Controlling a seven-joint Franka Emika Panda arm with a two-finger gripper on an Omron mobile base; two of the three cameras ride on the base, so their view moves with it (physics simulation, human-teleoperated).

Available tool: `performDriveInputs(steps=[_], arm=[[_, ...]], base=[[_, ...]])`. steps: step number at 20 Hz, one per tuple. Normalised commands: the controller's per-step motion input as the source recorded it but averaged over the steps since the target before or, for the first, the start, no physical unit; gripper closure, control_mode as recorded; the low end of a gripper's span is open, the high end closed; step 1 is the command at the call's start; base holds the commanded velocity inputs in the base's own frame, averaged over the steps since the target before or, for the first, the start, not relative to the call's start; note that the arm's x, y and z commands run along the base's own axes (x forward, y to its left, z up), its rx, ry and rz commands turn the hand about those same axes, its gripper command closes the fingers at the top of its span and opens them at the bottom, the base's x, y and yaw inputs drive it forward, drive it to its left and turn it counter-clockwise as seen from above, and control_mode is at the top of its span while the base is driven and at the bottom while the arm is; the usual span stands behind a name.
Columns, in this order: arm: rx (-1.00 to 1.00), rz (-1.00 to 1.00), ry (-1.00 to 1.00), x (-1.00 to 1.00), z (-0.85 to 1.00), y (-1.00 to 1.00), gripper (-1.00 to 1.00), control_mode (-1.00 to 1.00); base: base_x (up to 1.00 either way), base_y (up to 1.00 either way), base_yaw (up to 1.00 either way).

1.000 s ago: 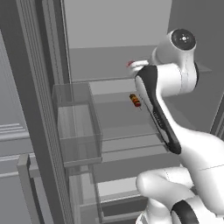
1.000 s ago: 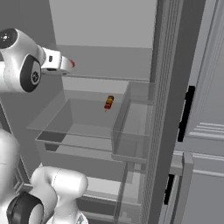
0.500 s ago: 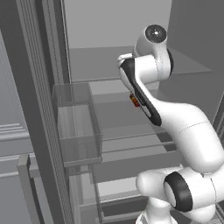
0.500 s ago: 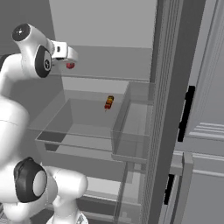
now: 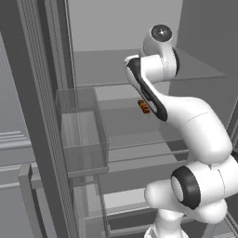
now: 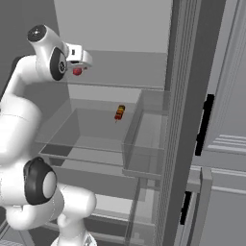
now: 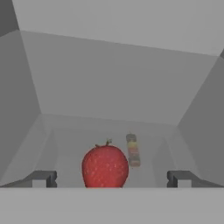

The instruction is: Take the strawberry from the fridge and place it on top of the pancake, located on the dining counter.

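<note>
The strawberry (image 7: 105,167) is a small red fruit on the fridge's upper shelf (image 5: 111,65). In the hand view it lies just ahead of my gripper (image 7: 111,179), about midway between the two dark fingertips (image 7: 41,178), which stand wide apart and do not touch it. From the right base view, the strawberry (image 6: 77,71) sits right under the tip of the gripper (image 6: 80,64). The arm reaches high into the open fridge (image 6: 178,120). The pancake and the dining counter are out of view.
An elongated orange-red banded item (image 6: 119,112) lies on the shelf below, also seen past the strawberry (image 7: 133,150) and beside the arm (image 5: 143,106). A clear door bin (image 5: 81,135) hangs on the open left door; another bin (image 6: 149,139) juts out on the right.
The arm has risen and swung deeper into the fridge, bringing the hand closer over the strawberry. The jaws have stayed open and the strawberry has not moved.
</note>
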Motion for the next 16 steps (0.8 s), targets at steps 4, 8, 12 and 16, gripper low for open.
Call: performDriveInputs(steps=[4,8,12,16], arm=[[0.0,0.0,0.0,0.18,-0.19,0.14,-1.0,-1.0],[0.0,-0.02,0.0,0.02,-0.26,0.0,-1.0,-1.0],[0.01,0.0,0.0,0.09,-0.03,-0.23,-1.0,-1.0],[0.02,0.0,0.0,0.02,-0.04,-0.26,-1.0,-1.0]], base=[[0.0,0.0,0.0],[0.0,0.0,0.0],[0.0,0.0,0.0],[0.0,0.0,0.0]])
